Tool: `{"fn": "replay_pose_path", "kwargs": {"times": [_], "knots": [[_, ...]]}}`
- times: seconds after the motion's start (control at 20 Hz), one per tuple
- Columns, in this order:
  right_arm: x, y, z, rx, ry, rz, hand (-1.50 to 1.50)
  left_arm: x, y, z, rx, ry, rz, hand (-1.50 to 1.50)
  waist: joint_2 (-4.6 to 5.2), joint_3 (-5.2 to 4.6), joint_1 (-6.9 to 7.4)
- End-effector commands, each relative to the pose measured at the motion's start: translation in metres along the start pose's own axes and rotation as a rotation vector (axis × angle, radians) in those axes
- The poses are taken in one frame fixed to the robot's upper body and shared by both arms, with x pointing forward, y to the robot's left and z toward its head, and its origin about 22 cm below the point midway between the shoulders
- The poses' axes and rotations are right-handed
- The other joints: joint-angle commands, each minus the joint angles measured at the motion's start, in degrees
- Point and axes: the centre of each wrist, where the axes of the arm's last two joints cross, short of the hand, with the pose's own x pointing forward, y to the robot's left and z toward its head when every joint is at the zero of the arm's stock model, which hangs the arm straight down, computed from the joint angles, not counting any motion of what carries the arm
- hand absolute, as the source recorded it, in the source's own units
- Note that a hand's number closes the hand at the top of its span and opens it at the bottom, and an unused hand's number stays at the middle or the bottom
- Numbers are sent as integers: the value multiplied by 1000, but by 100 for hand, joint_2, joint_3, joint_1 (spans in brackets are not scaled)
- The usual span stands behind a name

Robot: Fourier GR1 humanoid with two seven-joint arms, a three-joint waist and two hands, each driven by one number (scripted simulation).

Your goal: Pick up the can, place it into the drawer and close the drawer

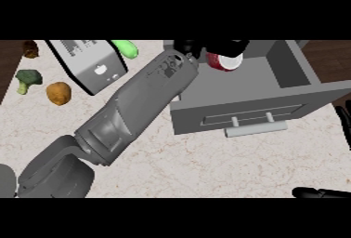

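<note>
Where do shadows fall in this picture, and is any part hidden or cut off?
Head view: even light, no glare; the open drawer is darker inside. The left hand, shut on the can, hides part of it. The right hand is cut by the lower edge, so its fingers cannot be judged.

Grey segmented forearm [130, 116], boxy panels, dark markings nr wrist; black hands, black fingers [322, 192].
</note>
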Motion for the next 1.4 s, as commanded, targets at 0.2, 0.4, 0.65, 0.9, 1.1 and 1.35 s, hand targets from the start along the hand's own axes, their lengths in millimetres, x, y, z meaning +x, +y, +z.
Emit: {"fn": "replay_pose_path", "kwargs": {"times": [0.2, 0.4, 0.65, 0.9, 1.1, 1.35], "knots": [[5, 1, 2, 20, -11, 1, -150, -11, 0, 3, 56, 15, 5, -150, 7, -2, -59], [2, 10, -8, 0, -33, 3, -150, -6, 1, -1, 66, 6, 13, -150, 16, -3, 48], [13, -3, -3, 18, -89, 164, -150, -4, 1, 0, 94, 40, 73, -150, 10, -4, -6], [36, -3, -9, 64, -174, 324, -150, 3, 2, -3, 65, 62, 132, -150, -16, -11, 142], [42, 10, -15, 96, -226, 393, -150, 3, -3, 4, 86, 30, 160, -150, -17, -10, 136], [39, 14, -14, 142, -228, 576, -150, 9, -5, 6, 123, 11, 190, -150, -60, -10, 246]]}}
